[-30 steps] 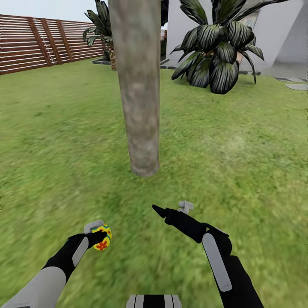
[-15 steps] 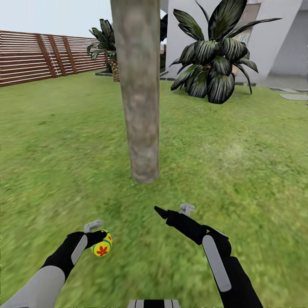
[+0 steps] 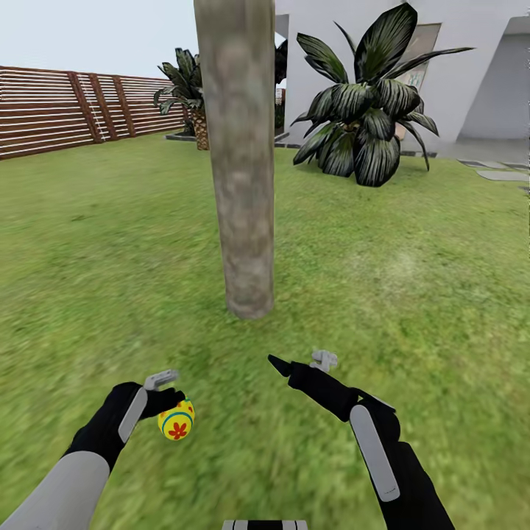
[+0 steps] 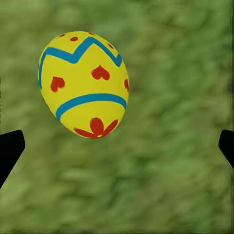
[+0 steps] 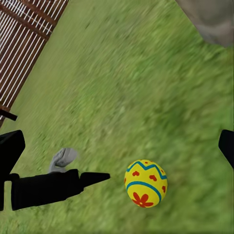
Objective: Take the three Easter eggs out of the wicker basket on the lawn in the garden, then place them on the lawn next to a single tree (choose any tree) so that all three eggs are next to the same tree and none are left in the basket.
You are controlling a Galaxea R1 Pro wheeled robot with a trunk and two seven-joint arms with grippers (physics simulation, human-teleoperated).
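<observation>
One yellow Easter egg with red flowers and blue bands is just below and beside my left gripper, free of its fingers. In the left wrist view the egg lies over grass with both black fingertips spread wide at the frame's edges, so that gripper is open. The right wrist view shows the egg apart from the left gripper. My right gripper is open and holds nothing. The tree with its grey-brown trunk rises from the lawn just ahead of both grippers. The wicker basket is out of view.
A dark broad-leaved shrub stands behind the trunk to the right, in front of the white house. A brown slat fence runs along the left, with a short palm near it. Open grass lies on all sides.
My left gripper has opened and the egg has slipped down out of its fingers. The head view has tilted up slightly. The right arm has held still.
</observation>
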